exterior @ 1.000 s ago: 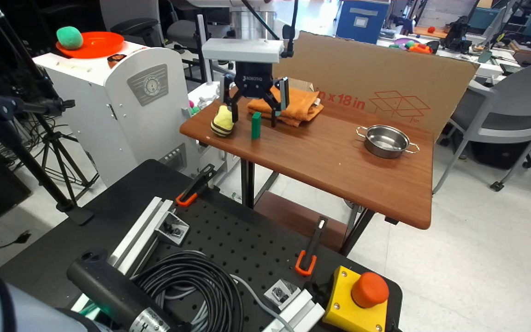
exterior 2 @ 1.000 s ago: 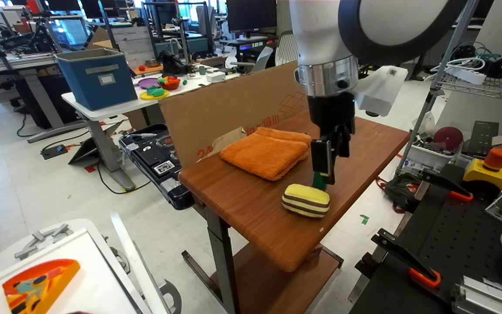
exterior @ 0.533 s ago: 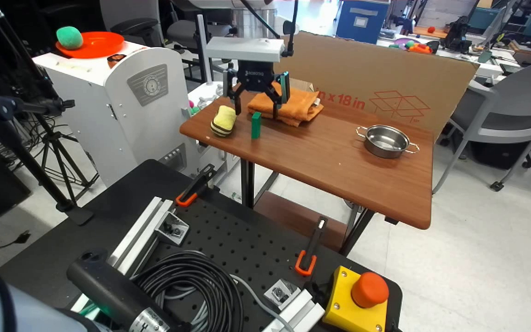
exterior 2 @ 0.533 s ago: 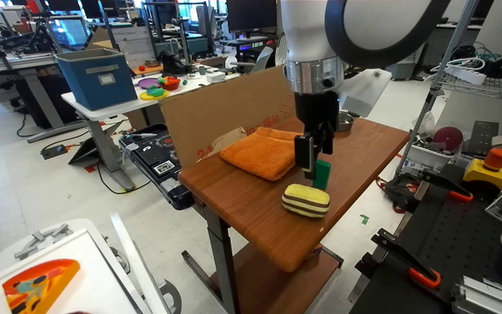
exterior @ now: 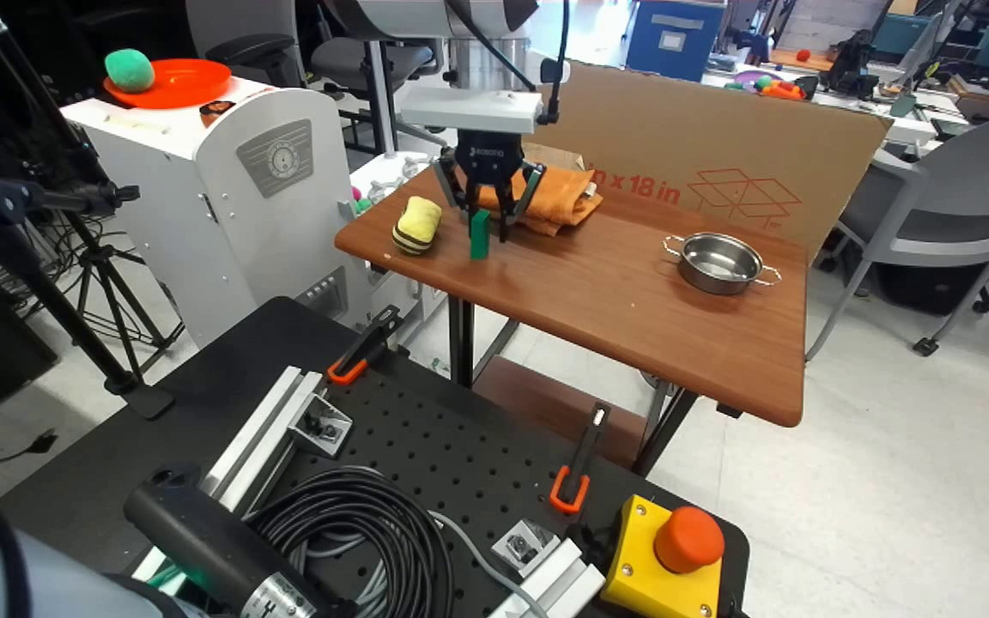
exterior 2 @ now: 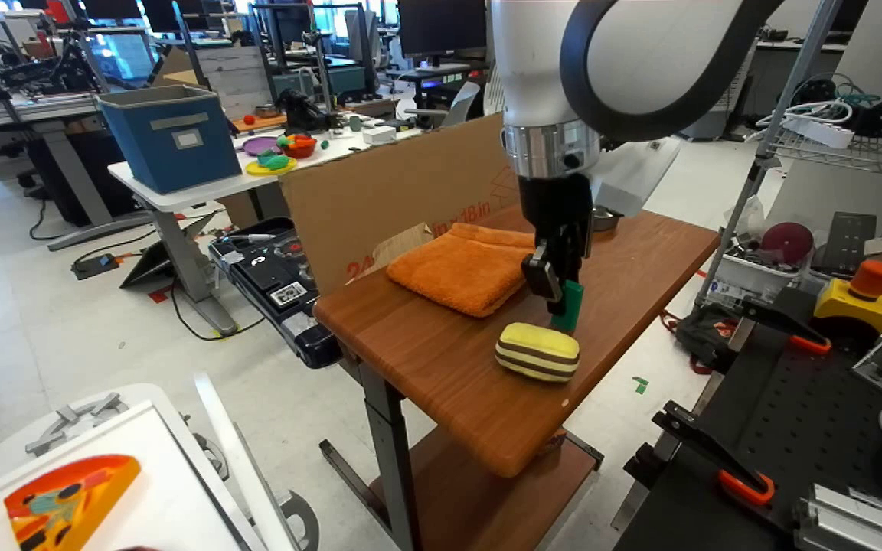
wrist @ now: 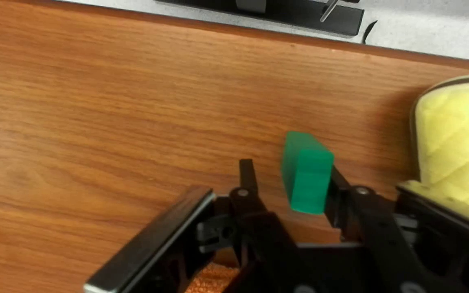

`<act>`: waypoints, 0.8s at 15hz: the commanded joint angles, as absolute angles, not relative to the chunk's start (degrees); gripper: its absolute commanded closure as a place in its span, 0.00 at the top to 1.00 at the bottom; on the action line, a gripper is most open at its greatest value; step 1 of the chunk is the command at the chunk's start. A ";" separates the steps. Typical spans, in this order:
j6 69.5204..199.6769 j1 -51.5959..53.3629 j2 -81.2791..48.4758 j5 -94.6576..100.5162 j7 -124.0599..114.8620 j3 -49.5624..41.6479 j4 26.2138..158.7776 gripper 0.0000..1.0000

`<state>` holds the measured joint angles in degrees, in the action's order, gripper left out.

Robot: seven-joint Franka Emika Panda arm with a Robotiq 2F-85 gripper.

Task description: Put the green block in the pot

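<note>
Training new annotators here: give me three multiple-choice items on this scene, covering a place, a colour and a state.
1. Relative to the wooden table, the pot is: A beneath; B on top; C beside.
2. The folded cloth is: A orange; B blue; C white.
3. The pincer is: A shut; B gripping the pot; C open.

1 B, resting on the wood.
2 A, as both exterior views show.
3 C: in the wrist view its jaws leave a gap beside the green block.

Bright wrist view, fingers (wrist: 248, 179) slightly blurred
</note>
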<state>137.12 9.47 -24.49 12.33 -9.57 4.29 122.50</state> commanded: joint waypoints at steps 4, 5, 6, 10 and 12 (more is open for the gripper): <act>130.15 9.28 -25.25 8.99 -7.81 4.60 119.52 0.03; 128.74 9.02 -24.52 8.33 -7.68 4.59 119.04 0.05; 127.51 8.53 -23.48 7.46 -7.34 4.48 118.24 0.05; 123.50 5.52 -20.38 5.92 -3.55 3.17 112.68 0.05; 121.65 3.79 -20.34 6.90 -2.30 1.56 108.64 0.05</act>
